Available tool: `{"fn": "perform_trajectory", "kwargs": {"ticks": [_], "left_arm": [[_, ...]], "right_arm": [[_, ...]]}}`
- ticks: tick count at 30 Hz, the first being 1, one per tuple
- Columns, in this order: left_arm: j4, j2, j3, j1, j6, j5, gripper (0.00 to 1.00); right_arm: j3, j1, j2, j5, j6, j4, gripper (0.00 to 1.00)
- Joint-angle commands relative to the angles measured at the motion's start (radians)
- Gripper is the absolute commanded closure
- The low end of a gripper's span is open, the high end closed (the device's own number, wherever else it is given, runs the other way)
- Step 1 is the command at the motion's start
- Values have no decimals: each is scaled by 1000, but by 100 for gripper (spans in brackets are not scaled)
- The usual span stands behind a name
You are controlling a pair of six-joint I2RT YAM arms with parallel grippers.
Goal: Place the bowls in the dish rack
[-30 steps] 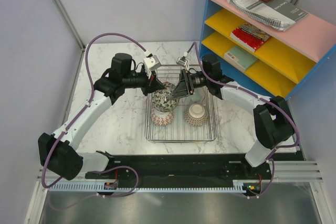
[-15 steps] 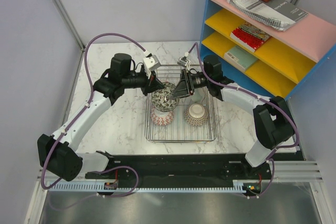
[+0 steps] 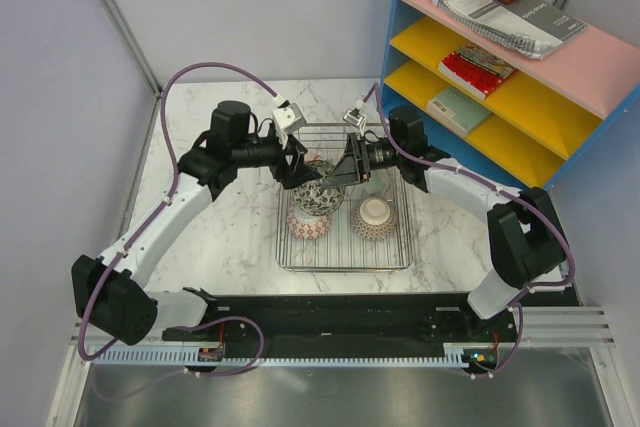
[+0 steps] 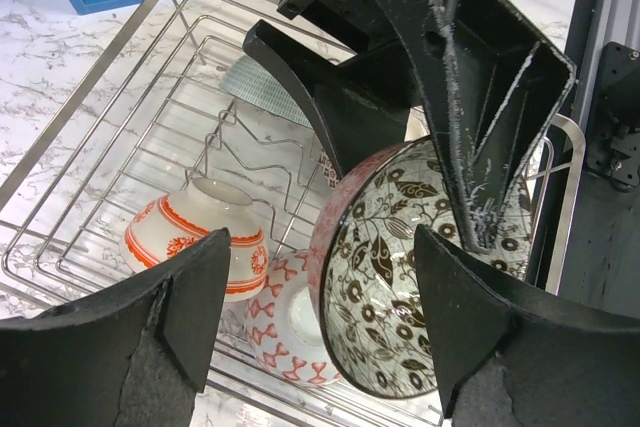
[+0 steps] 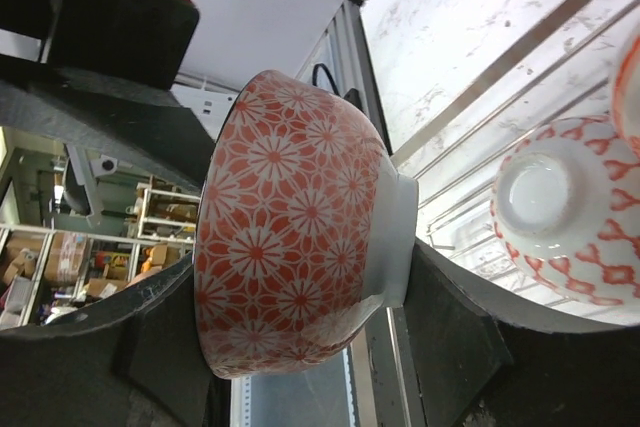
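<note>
while the right gripper (image 3: 327, 183) is clamped on the red bowl (image 5: 290, 247), one finger inside and one against the flowered outer wall, the bowl hangs on its side over the left middle of the rack (image 3: 345, 249). in the left wrist view its leaf-patterned inside faces the camera, at lower centre right of the frame. the left gripper (image 4: 320, 342) sits just beside it with its jaws wide apart, and the bowl shows in the gap beyond them; neither left finger appears to touch it.

four more bowls are in the rack. an orange bowl (image 4: 200, 237) lies upside down at the left of the left wrist frame. a patterned bowl (image 4: 290, 332), red on white, lies upside down at the bottom centre, right under the red bowl's rim; whether the two touch cannot be told. a teal bowl (image 4: 262, 89) stands at upper centre, partly hidden behind a right finger.

from the top view both arms meet over the rack's upper left part, the left one from the left of the frame and the right one from the right. the rack rests on the marble table (image 3: 220, 217), and a blue shelf unit (image 3: 500, 77) fills the upper right.
</note>
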Motion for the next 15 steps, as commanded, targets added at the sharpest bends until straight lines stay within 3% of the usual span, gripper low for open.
{"fn": "perform_trajectory", "kwargs": {"ticks": [1,6,7,15], "left_arm": [[32,3,9,-3,-9,1,17],[29,-6,21,-1,-21,-57,8],[29,-11,26,-1,-25,-79,1],[-28,-16,81,29,-31,-361,0]], "right_arm": [[39,-6,-36,38,-90,-45,100],[65,-8,-38,118,-188,-172,100],[76,-8,-38,131,-205,-193,100],[157,-3,-92,349,-461,-474,100]]}}
